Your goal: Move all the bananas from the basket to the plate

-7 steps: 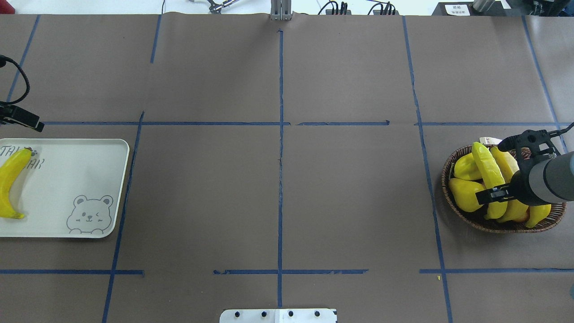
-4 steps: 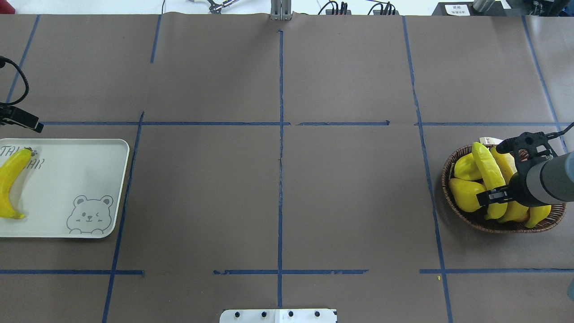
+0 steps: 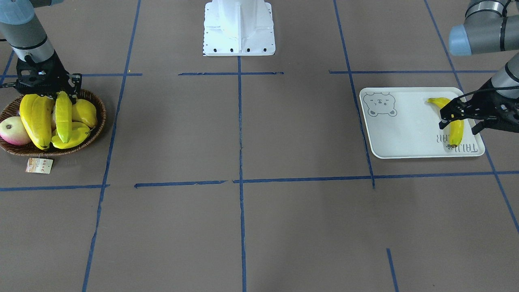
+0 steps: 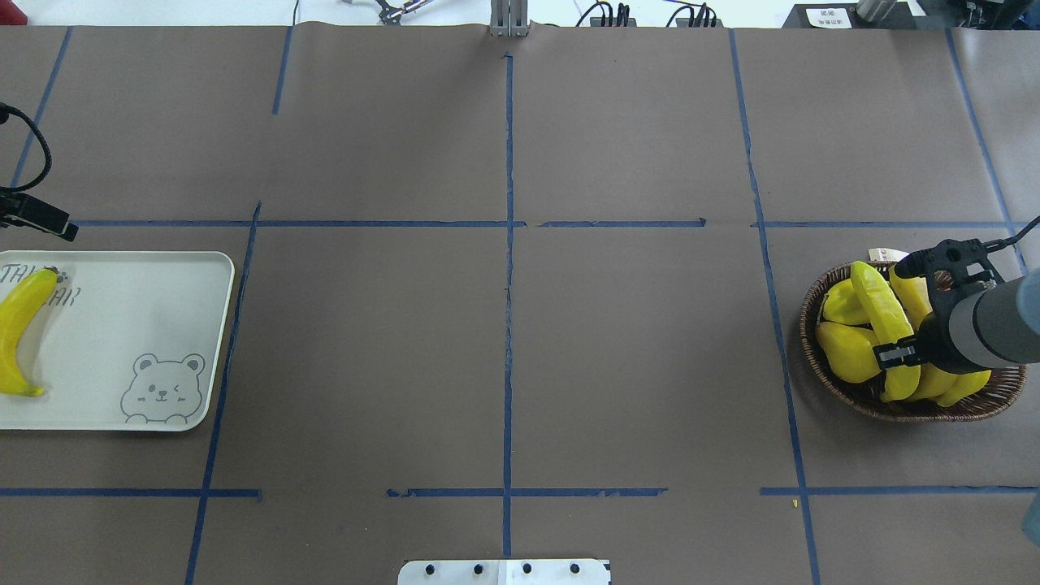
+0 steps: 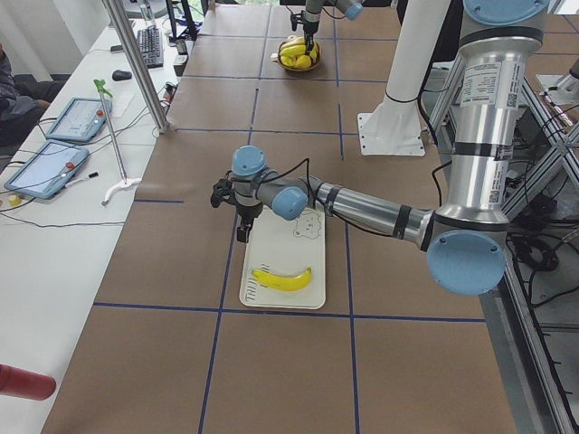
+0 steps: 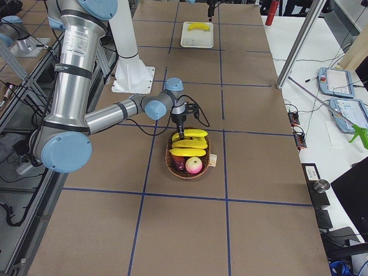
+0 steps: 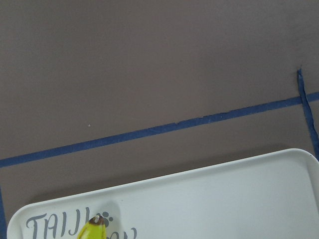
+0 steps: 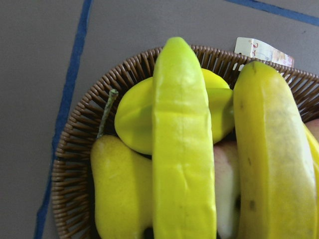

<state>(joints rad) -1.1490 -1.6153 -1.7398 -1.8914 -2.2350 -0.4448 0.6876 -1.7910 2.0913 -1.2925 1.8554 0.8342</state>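
Black right gripper (image 4: 902, 313), jaws closing, is around basket's (image 4: 894, 409) top banana.

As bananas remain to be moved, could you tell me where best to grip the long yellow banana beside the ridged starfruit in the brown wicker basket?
Probably the middle of the long yellow banana, from straight above, closing across its width: it lies on top of the pile. The ridged yellow-green starfruit lies close alongside, so the gap on that side is narrow.

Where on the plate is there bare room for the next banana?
Bare: the plate's middle, between the banana at one short end and the bear face at the other. Crowded: the basket, heaped with fruit under the right hand.
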